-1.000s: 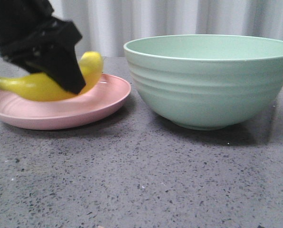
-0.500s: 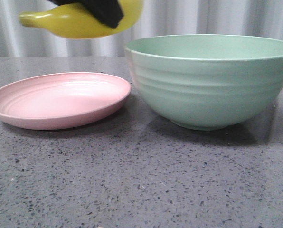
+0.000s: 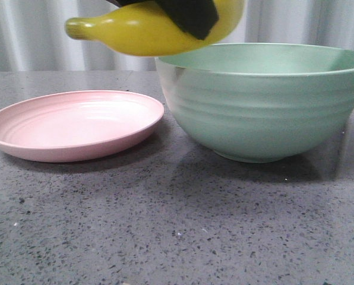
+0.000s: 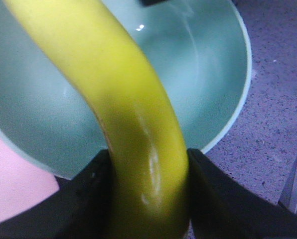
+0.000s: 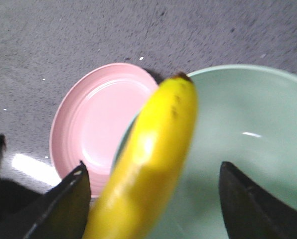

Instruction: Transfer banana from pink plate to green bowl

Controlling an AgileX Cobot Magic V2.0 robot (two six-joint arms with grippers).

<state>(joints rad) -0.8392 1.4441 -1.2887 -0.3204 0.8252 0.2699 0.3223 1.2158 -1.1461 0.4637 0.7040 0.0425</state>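
The yellow banana [image 3: 141, 29] hangs in the air over the left rim of the green bowl [image 3: 266, 107], its stem end pointing left. My left gripper [image 3: 186, 15] is shut on its middle; in the left wrist view the black fingers [image 4: 88, 199] press both sides of the banana [image 4: 103, 74] above the bowl's inside [image 4: 208, 74]. The pink plate [image 3: 76, 124] lies bare to the left of the bowl. My right gripper [image 5: 152, 164] is open; the banana [image 5: 163, 124] shows between its spread fingers without touching them, over the bowl [image 5: 248, 114] and plate [image 5: 98, 114].
The plate and bowl stand close together on a dark grey speckled table [image 3: 177, 225]. A pale curtain [image 3: 34, 35] hangs behind. A corner of the plate shows in the left wrist view [image 4: 14, 184].
My left gripper lifted the banana off the pink plate and carried it up and to the right, to above the bowl's left rim. The plate is now bare.
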